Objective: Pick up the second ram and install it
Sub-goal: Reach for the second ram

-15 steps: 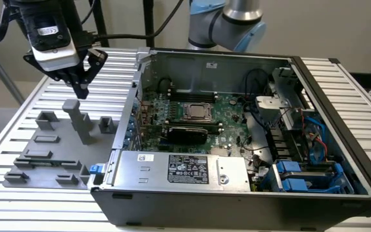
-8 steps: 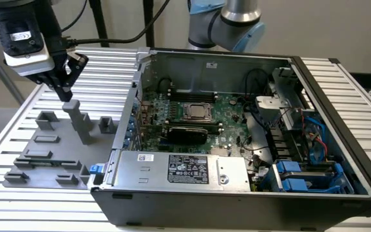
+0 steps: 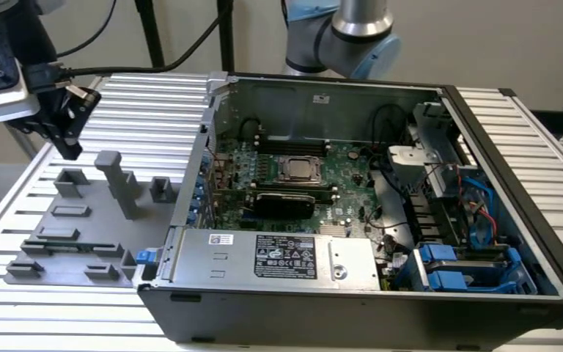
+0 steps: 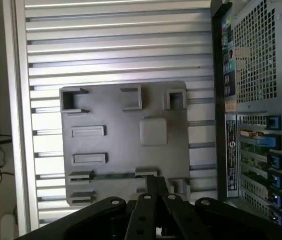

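Well, black two-finger gripper [image 3: 67, 143] hangs above the flat grey plastic fixture tray [image 3: 96, 227] at the exterior view's left, fingers pinched together and holding nothing. The second ram, a thin green circuit-board stick [image 4: 113, 175], sits on edge in the tray's near slot, likely propped for a top grasp. Open black computer case [image 3: 360, 308] lies right. Tall grey tray post [image 3: 115, 176] stands near the descent line.

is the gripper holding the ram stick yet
No, the second ram stands on edge in its slot on the grey holder tray, while the gripper hangs above the tray, apart from the stick.
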Available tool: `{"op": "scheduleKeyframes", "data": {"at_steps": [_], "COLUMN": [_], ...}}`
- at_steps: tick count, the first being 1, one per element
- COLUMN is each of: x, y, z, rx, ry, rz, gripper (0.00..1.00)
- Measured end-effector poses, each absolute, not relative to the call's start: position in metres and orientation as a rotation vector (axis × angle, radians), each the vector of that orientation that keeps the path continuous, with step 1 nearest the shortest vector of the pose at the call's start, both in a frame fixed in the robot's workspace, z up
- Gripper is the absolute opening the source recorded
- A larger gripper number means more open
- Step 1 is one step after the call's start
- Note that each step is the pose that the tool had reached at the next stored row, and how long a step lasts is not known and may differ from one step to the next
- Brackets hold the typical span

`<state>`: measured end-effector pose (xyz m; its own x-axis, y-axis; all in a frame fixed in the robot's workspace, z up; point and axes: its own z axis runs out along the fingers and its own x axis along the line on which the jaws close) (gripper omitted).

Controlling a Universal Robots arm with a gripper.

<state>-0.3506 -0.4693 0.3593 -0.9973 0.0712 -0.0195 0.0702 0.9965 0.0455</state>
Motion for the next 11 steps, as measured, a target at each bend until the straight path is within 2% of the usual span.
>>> {"op": "scheduleKeyframes", "data": {"at_steps": [11], "x": [-0.388], "y": [-0.483], "z": [0.351], "rx": [0.110], "ry": [3.119], "rz": [0.070], "gripper": [0.11]}}
